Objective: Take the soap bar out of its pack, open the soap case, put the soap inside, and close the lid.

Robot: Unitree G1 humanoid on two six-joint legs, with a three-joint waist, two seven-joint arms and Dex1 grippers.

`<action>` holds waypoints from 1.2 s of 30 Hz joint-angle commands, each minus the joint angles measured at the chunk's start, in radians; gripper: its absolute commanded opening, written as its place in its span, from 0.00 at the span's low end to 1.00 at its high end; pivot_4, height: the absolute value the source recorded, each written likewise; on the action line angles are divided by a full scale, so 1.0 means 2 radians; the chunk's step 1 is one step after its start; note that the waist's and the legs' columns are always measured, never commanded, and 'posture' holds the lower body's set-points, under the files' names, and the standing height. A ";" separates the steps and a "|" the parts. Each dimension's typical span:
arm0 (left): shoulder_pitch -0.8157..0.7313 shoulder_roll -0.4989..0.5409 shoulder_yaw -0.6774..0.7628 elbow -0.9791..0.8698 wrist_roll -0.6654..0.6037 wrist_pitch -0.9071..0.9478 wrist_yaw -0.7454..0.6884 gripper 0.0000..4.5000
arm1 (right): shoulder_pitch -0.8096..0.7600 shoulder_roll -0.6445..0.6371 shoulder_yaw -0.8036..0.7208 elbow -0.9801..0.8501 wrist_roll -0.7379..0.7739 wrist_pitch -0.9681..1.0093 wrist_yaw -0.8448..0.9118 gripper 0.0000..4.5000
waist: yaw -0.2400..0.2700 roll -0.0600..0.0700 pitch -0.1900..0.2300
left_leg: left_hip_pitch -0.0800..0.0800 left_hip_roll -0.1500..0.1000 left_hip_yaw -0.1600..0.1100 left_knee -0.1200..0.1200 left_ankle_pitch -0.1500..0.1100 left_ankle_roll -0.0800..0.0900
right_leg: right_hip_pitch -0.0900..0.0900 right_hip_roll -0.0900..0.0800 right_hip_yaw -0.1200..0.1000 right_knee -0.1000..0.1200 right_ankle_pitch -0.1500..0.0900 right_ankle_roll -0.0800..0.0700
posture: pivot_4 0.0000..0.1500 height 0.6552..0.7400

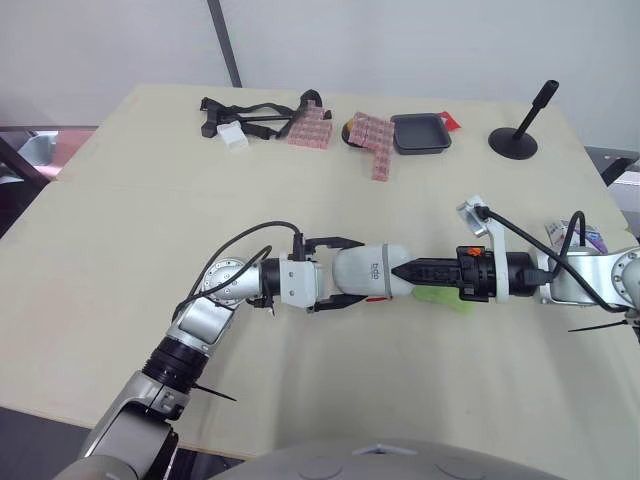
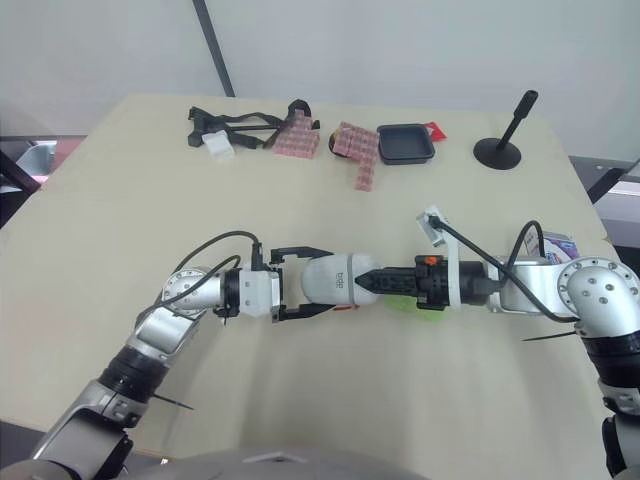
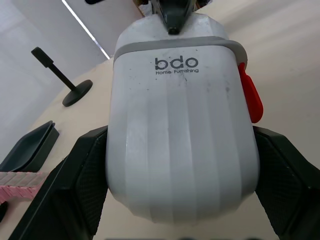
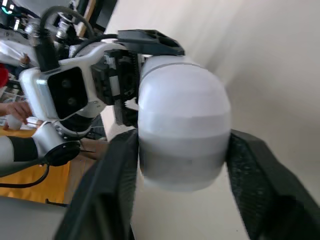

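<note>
The left gripper (image 1: pixel 352 272) pinches the white soap case (image 3: pixel 180 130) across its body, low over the pale table (image 1: pixel 150 200). The right gripper (image 4: pixel 181 150) clamps its lid end. A green lump (image 1: pixel 440 296), probably the soap, lies beneath. Opening seems in hand. Next, the 2 claws must free the red latch (image 3: pixel 249 95) and pull apart. Farther off sit pink blocks (image 1: pixel 375 140), a black tray (image 1: pixel 420 132) and a stand (image 1: pixel 515 135).

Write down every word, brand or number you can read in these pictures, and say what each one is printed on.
"bdo": on the white soap case, just below its grey band.
"Home Furnishing": in smaller letters right under that, on the same case.
Print on the packet by the right edge of the table: too small to read.
</note>
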 commanded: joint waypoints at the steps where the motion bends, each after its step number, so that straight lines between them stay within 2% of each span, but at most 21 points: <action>1: -0.007 -0.004 -0.006 -0.014 -0.007 0.001 0.002 0.77 | 0.000 0.007 -0.012 -0.012 -0.006 0.000 0.016 0.44 | 0.000 0.000 0.000 | 0.000 0.000 0.000 0.000 0.000 0.000 | 0.000 0.000 0.000 0.000 0.000 0.000 | 1.00 1.00; 10: -0.007 -0.005 -0.006 -0.012 -0.005 -0.001 0.004 0.77 | 0.004 0.022 -0.018 -0.004 -0.024 -0.001 0.030 0.44 | 0.000 0.000 0.000 | 0.000 0.000 0.000 0.000 0.000 0.000 | 0.000 0.000 0.000 0.000 0.000 0.000 | 1.00 1.00; 15: -0.006 -0.003 -0.005 -0.014 -0.005 -0.003 0.005 0.77 | 0.006 0.027 -0.028 0.005 -0.006 0.003 0.050 0.44 | 0.000 0.000 0.000 | 0.000 0.000 0.000 0.000 0.000 0.000 | 0.000 0.000 0.000 0.000 0.000 0.000 | 1.00 1.00; 25: -0.005 0.004 0.000 -0.011 -0.009 -0.005 0.003 0.77 | 0.012 0.017 -0.046 0.008 0.007 0.027 0.094 0.44 | 0.000 0.000 0.000 | 0.000 0.000 0.000 0.000 0.000 0.000 | 0.000 0.000 0.000 0.000 0.000 0.000 | 1.00 1.00; 36: -0.007 0.004 -0.001 -0.008 -0.010 -0.004 0.004 0.77 | 0.023 0.008 -0.058 0.012 0.001 0.034 0.097 0.44 | 0.000 0.000 0.000 | 0.000 0.000 0.000 0.000 0.000 0.000 | 0.000 0.000 0.000 0.000 0.000 0.000 | 1.00 1.00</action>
